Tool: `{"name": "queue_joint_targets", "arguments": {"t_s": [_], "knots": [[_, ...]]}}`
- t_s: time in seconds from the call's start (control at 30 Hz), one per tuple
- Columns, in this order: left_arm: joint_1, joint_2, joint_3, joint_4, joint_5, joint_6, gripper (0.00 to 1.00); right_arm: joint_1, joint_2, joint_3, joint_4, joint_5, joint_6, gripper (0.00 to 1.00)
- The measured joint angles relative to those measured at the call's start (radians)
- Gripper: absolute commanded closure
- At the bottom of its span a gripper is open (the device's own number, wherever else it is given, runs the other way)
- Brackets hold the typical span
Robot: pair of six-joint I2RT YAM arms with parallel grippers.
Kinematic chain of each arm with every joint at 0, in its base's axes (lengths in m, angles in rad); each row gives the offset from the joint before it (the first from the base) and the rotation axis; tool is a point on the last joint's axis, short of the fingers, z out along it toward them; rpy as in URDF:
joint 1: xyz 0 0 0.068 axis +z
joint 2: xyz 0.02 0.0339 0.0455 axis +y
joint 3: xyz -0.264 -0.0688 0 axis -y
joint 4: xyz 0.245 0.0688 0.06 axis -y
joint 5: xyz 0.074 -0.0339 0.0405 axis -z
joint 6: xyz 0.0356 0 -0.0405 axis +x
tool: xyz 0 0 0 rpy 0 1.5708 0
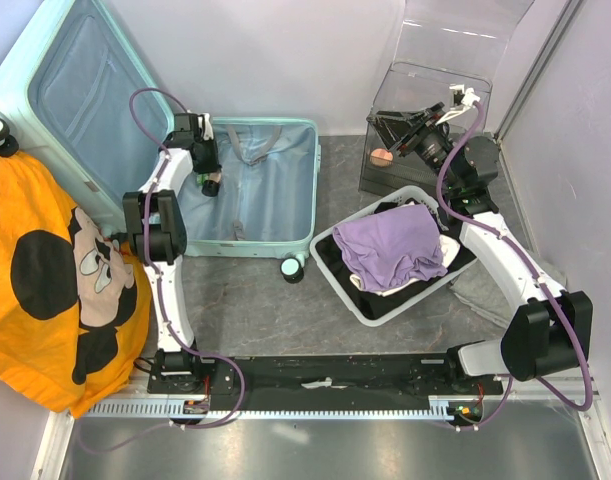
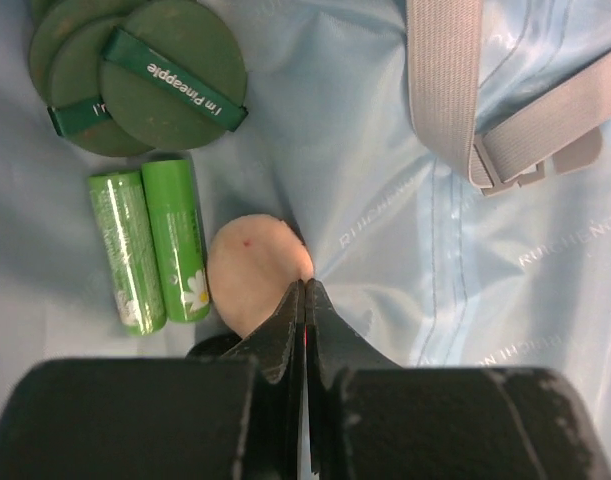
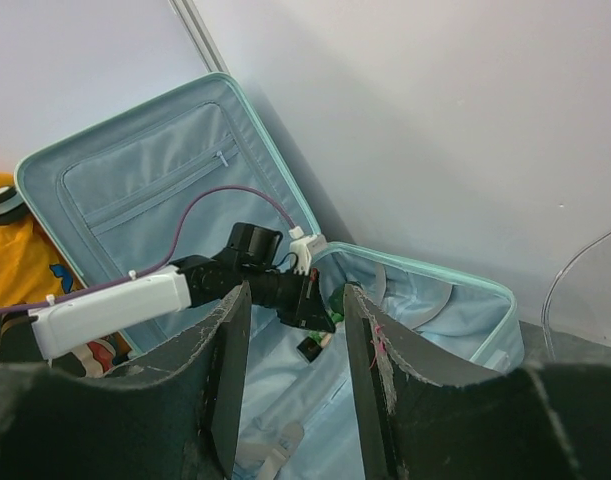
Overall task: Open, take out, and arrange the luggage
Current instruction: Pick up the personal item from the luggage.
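Observation:
The mint luggage [image 1: 285, 205] lies open on the floor, its lid [image 1: 75, 90] leaning against the left wall. My left gripper [image 1: 211, 185] reaches down into the lined base. In the left wrist view its jaws are shut [image 2: 305, 287], with the tips against the edge of a round beige puff [image 2: 247, 265]; whether they pinch it I cannot tell. Beside it lie two green tubes [image 2: 155, 245] and several dark green round pads [image 2: 155, 75], with grey straps [image 2: 445, 90] to the right. My right gripper [image 1: 390, 135] hangs open and empty over the clear box, facing the luggage [image 3: 435, 300].
A white mesh basket [image 1: 330, 265] holding a purple cloth [image 1: 390, 245] sits right of the luggage. A clear plastic box [image 1: 425, 80] stands at the back right with a pinkish thing inside. An orange cartoon-mouse cloth [image 1: 45, 270] fills the left side.

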Motion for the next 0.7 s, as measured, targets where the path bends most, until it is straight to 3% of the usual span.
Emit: {"name": "queue_joint_targets", "arguments": {"t_s": [0.43, 0.7], "knots": [[0.011, -0.169, -0.101, 0.078, 0.02, -0.024, 0.99, 0.002, 0.0, 0.003, -0.026, 0.0, -0.015, 0.5], [0.009, -0.321, -0.292, 0.183, 0.234, -0.145, 0.99, 0.019, 0.011, 0.032, -0.041, -0.009, -0.016, 0.49]]}}
